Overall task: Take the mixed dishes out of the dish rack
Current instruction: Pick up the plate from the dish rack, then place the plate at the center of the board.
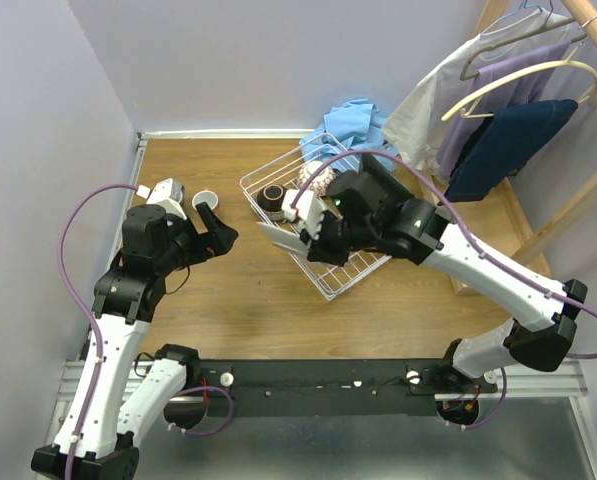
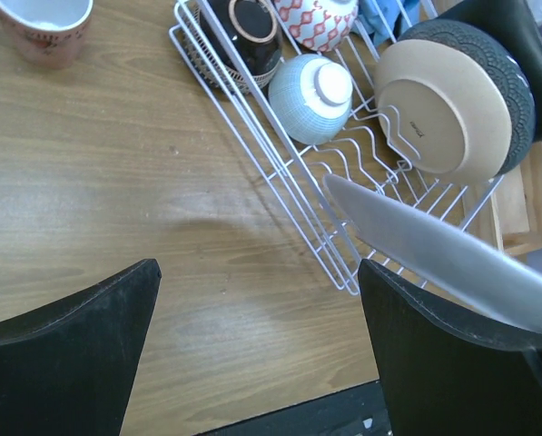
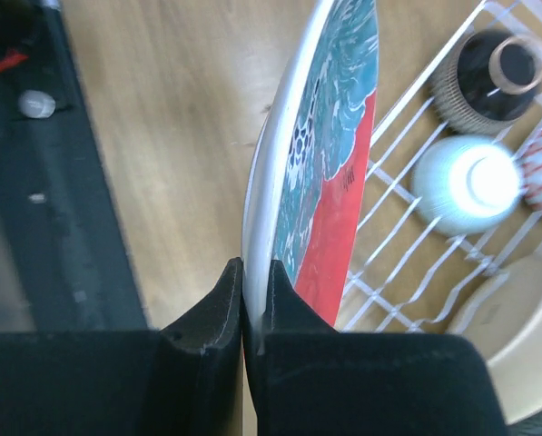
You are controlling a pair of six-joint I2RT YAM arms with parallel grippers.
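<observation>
The white wire dish rack (image 1: pixel 318 282) stands on the wooden table right of centre. My right gripper (image 1: pixel 311 235) is shut on the rim of a round plate (image 3: pixel 330 136) with a red and teal pattern. It holds the plate (image 1: pixel 281 238) on edge over the rack's near left side. In the right wrist view its jaws (image 3: pixel 255 272) pinch the white rim. My left gripper (image 1: pixel 221 236) is open and empty, left of the rack, high over bare wood (image 2: pixel 260 272). In the rack (image 2: pixel 252 138) sit an upturned pale blue bowl (image 2: pixel 311 95), a dark brown cup (image 2: pixel 243 36), a red-patterned bowl (image 2: pixel 316 18) and a beige plate (image 2: pixel 443 104).
A small cup (image 1: pixel 206 202) stands on the table far left of the rack. Blue cloth (image 1: pixel 353 125) lies behind the rack. A wooden clothes rack (image 1: pixel 538 215) with hanging garments stands at the right. A black rail (image 1: pixel 308 375) runs along the near edge.
</observation>
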